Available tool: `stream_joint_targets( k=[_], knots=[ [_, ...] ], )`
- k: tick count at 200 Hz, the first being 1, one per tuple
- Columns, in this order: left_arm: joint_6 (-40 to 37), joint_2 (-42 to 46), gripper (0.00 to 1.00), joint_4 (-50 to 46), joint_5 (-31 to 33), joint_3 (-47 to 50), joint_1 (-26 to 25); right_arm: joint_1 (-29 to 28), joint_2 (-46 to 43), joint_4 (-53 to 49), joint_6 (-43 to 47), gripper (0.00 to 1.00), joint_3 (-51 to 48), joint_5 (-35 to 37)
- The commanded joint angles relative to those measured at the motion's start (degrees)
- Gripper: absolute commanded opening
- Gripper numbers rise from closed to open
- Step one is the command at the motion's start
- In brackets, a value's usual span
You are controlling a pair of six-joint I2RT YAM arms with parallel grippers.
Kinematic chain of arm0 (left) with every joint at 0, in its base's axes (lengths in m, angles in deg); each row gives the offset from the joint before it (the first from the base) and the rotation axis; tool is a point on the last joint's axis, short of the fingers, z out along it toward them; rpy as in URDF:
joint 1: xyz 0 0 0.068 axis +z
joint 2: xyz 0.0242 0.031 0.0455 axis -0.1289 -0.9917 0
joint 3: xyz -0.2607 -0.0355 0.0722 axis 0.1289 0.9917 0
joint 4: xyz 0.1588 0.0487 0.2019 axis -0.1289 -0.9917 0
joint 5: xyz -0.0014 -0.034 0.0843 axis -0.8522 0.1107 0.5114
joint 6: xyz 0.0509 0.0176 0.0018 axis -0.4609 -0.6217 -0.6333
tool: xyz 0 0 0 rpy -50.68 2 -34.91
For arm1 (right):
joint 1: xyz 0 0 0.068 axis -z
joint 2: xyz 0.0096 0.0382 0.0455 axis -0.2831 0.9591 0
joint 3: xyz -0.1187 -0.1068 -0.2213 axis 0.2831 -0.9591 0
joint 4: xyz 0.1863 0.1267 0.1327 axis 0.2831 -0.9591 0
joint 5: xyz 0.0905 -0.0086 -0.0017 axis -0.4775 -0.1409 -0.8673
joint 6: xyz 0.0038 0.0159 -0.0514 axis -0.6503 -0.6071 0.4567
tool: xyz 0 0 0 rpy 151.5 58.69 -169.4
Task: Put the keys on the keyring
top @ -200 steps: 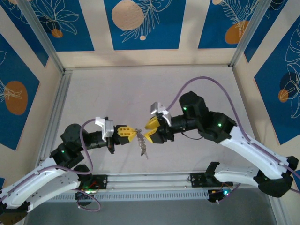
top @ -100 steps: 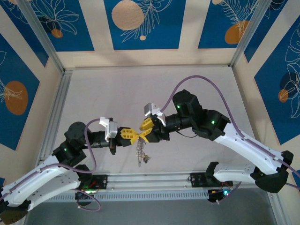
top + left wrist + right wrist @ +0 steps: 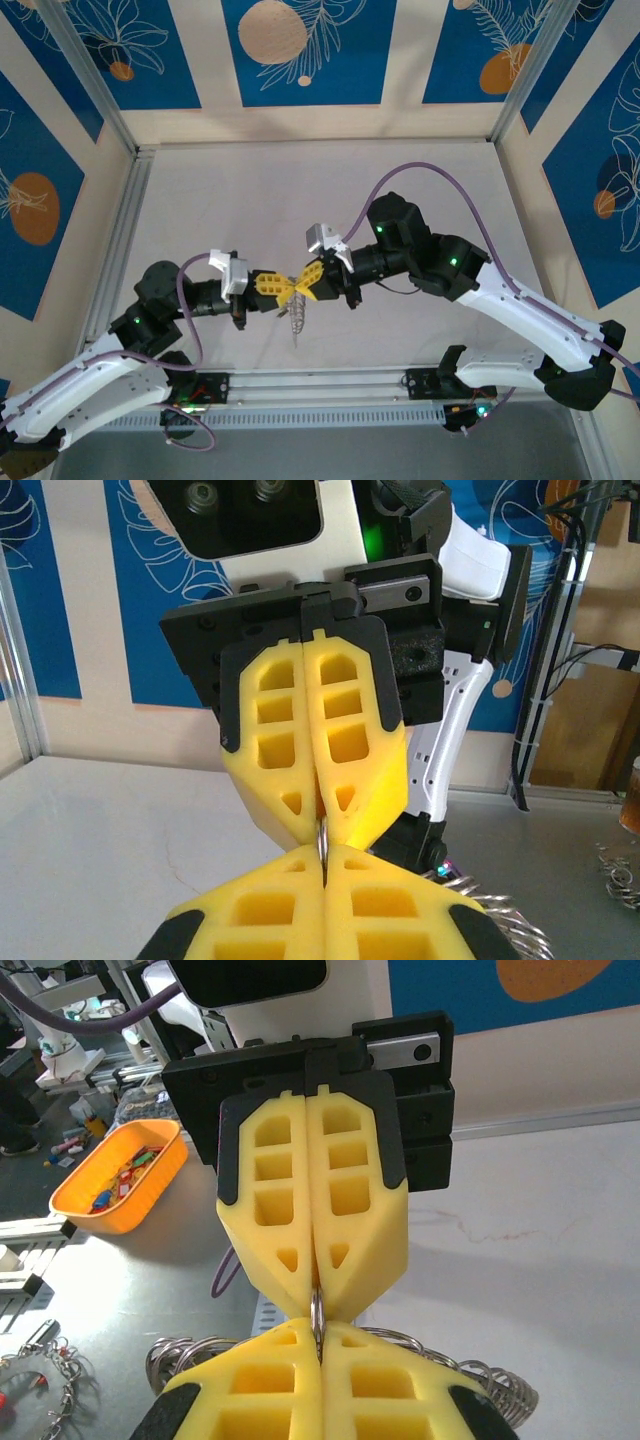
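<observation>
L gripper (image 3: 277,287) and R gripper (image 3: 309,283) meet tip to tip in mid-air over the table (image 3: 200,200). Both are clamped tight on a thin metal edge of the keyring (image 3: 297,318), w/ the rest dangling below btwn them, clear of the surface. The keys are too small to tell from the hanging bits, so can't say if any is threaded. Looks mid-task: ring held from both sides, threading prob. left to do.
</observation>
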Motion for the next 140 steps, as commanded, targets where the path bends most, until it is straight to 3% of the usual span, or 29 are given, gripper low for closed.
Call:
stream_joint_targets(
  k=[1, 20, 37, 54, 69, 100, 140],
  knots=[
    [-0.17, 1.14, 0.00, 5.51, -0.01, -1.56, -0.28, -0.09, 0.57, -1.21, 0.92, 0.00, 1.23, -0.20],
    [-0.88, 1.17, 0.00, 3.76, 1.02, -2.27, -0.28, -0.13, 0.70, -1.70, 1.89, 0.00, 1.68, 0.60],
    [-3.73, 0.50, 0.00, -4.88, 1.66, -5.67, -0.34, -0.21, 0.74, -3.81, 3.50, 0.00, 3.09, 2.99],
    [-8.03, -1.36, 0.30, -17.75, 2.40, -11.45, -0.29, -0.39, 1.29, -7.14, 6.13, 0.00, 5.34, 7.18],
    [-11.89, -2.96, 0.41, -27.69, 4.23, -15.95, -0.28, -0.43, 2.81, -11.33, 8.91, 0.00, 8.22, 9.62],
    [-17.81, -7.43, 0.43, -40.97, 8.43, -23.55, -0.29, -1.39, 6.28, -16.88, 12.99, 0.00, 13.23, 13.63],
    [-19.57, -10.75, 0.38, -41.51, 9.10, -25.33, -0.28, -3.37, 8.76, -18.06, 15.12, 0.00, 16.34, 15.88]
  ],
)
